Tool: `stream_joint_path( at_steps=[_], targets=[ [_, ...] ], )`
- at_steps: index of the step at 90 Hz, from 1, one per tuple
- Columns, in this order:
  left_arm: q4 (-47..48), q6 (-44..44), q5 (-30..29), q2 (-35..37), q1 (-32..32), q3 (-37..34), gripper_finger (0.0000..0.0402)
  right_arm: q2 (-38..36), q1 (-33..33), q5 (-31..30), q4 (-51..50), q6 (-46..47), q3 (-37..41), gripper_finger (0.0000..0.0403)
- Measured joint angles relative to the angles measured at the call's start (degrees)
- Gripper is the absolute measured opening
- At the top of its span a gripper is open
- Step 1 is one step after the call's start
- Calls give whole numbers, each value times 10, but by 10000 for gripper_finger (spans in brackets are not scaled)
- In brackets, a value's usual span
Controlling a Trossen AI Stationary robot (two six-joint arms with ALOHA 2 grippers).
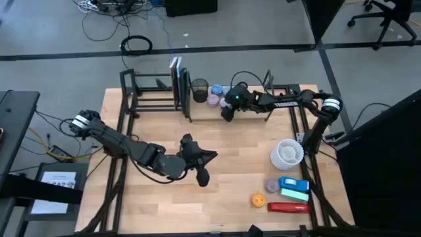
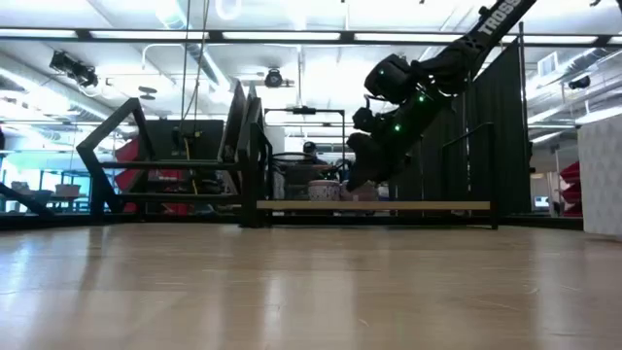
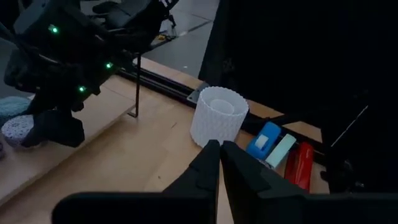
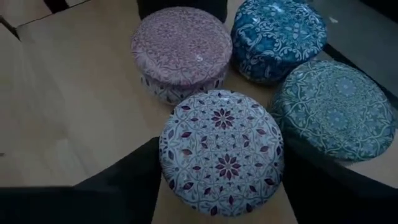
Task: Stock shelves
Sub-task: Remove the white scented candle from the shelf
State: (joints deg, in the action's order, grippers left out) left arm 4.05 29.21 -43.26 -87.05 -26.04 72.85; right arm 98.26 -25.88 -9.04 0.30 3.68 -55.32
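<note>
Shelves (image 1: pixel 263 113) sit along the table's far edge, around 12 o'clock in the high view: the black barred book-holder end to the left, the pale board running right from it. Next biggest is the right arm, stretched along that board with "TROSSEN" readable in white on it, so its reach makes sense for stocking. The right gripper (image 4: pixel 221 186) is down at the board with its fingers spread wide around a purple-patterned round tin (image 4: pixel 222 152), one finger each side; looks like it's either just setting it down or about to let go, can't tell which. The tin sits tight in a cluster with a pink tin (image 4: pixel 181 51), a dark blue tin (image 4: pixel 278 37) and a teal tin (image 4: pixel 333 109), probably packed close to save board space. The left gripper (image 3: pixel 219 155) waits mid-table near 6 o'clock, fingers pinched together on nothing. At about 4 o'clock the unstocked stuff waits: a white textured cup (image 3: pixel 217 117), a blue box (image 3: pixel 264 138), a pale green bar (image 3: pixel 282 150) and a red item (image 3: pixel 300 165); no labels legible on those.
</note>
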Motion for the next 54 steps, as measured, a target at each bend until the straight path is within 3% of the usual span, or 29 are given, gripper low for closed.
stream_joint_path(
  at_steps=[20,36,54],
  targets=[
    [0,0,0,-1,0,0,1,-10,13,0,-30,-5,0,243],
    [1,0,0,-3,0,0,1,-62,49,2,-85,-31,1,228],
    [2,0,0,-3,0,0,1,-146,130,3,-178,-55,1,165]
  ],
)
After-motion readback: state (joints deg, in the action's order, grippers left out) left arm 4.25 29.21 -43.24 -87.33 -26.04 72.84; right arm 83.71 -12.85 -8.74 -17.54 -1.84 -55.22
